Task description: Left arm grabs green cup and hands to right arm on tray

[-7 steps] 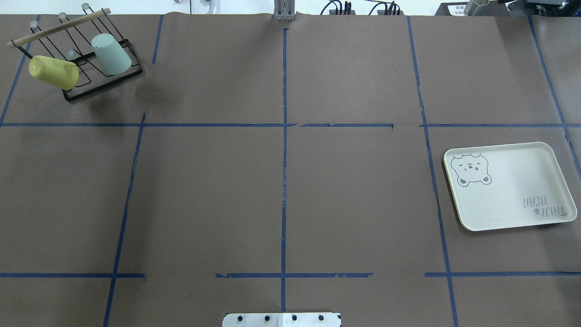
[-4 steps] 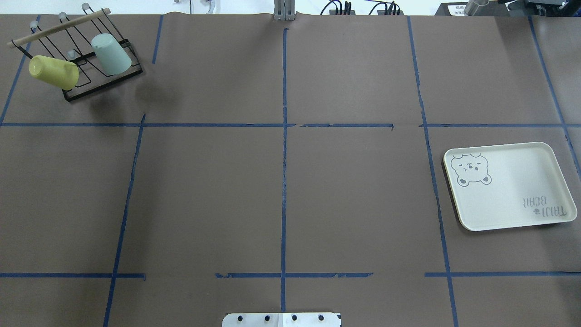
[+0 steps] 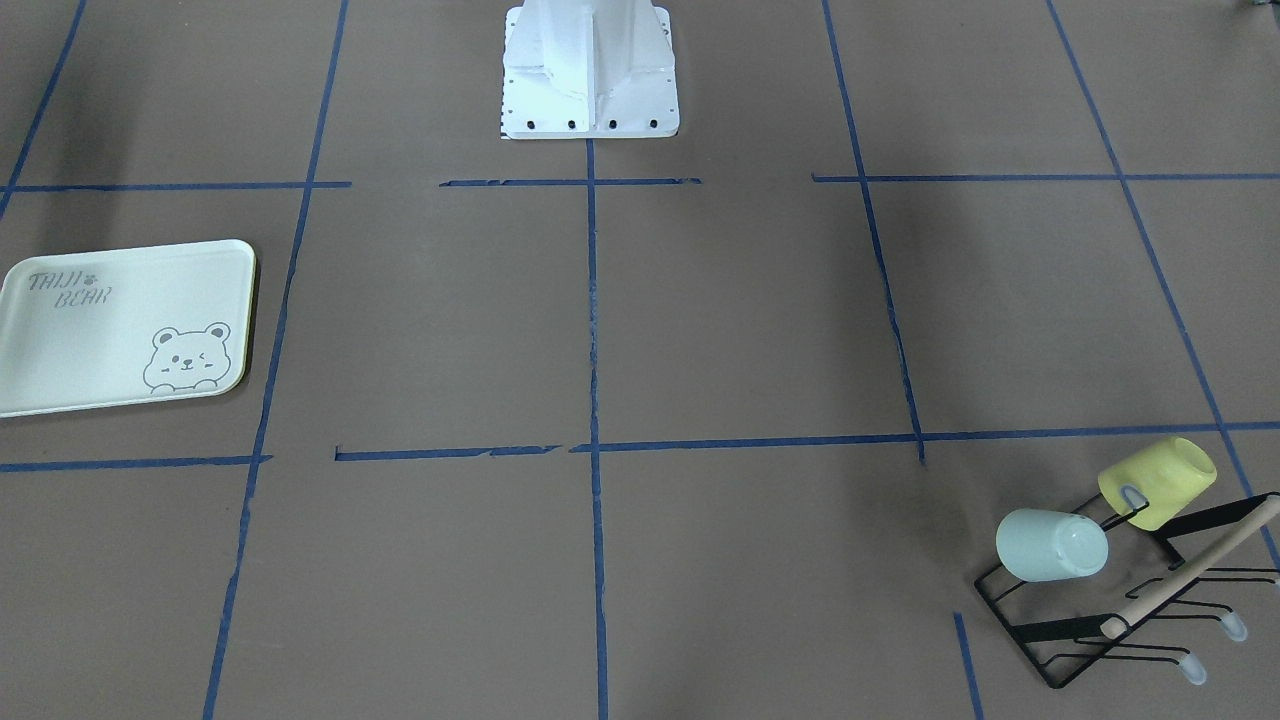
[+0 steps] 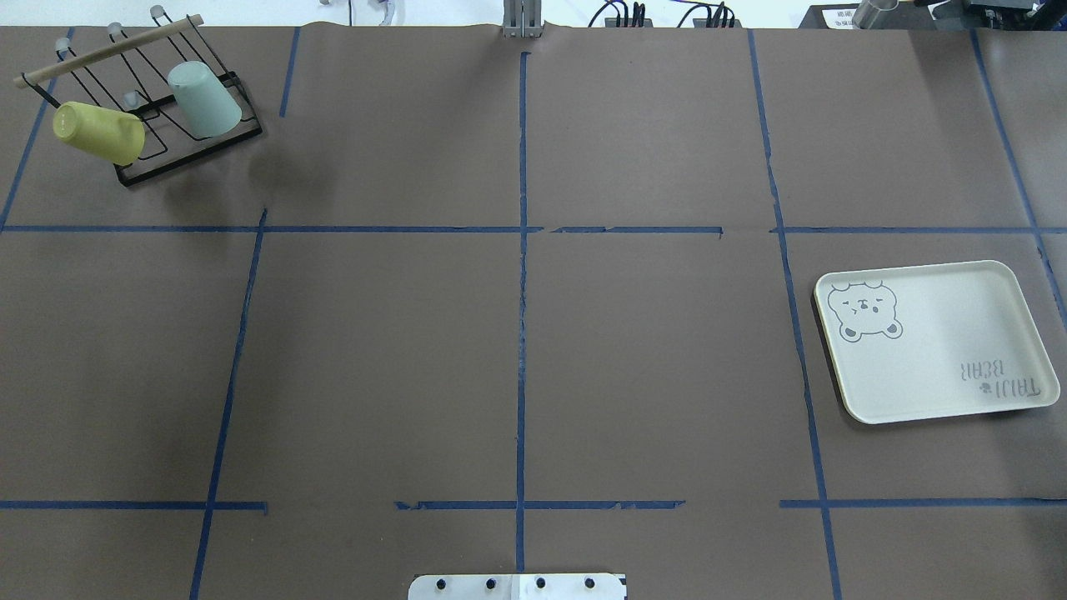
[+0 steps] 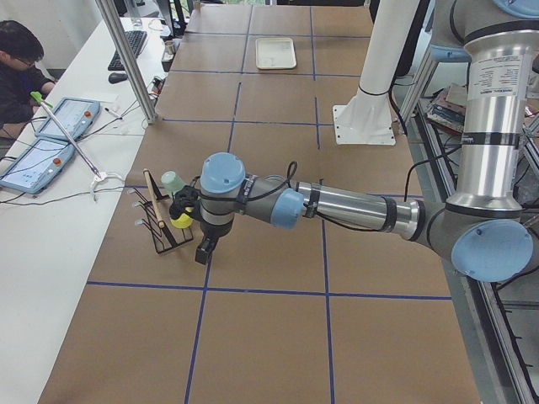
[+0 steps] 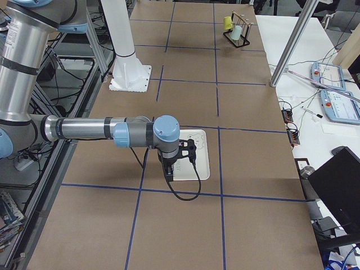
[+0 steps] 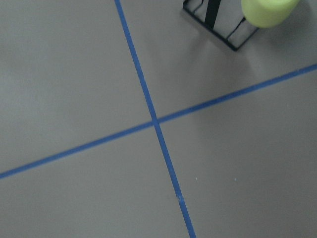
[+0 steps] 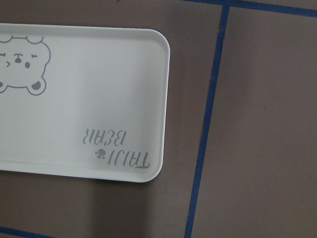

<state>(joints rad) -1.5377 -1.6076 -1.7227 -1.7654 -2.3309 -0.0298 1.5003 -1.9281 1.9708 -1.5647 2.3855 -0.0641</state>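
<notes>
The green cup [image 4: 204,100] hangs mouth-down on a peg of the black wire rack [image 4: 187,154] at the table's far left; it also shows in the front view [image 3: 1050,545]. The tray [image 4: 934,337] lies on the right, with nothing on it; the right wrist view shows its corner [image 8: 84,99]. The arms show only in the side views. My left gripper [image 5: 203,252] hangs above the table just beside the rack, apart from the cup [image 5: 173,181]. My right gripper [image 6: 170,171] hovers to the right of the tray [image 6: 194,154]. I cannot tell whether either gripper is open or shut.
A pale yellow cup [image 4: 98,132] hangs on the same rack, left of the green one; it shows in the left wrist view [image 7: 267,11]. A wooden bar [image 4: 108,48] tops the rack. The robot's white base [image 3: 590,70] stands at the table's near-robot edge. A person sits at a side bench [image 5: 17,67].
</notes>
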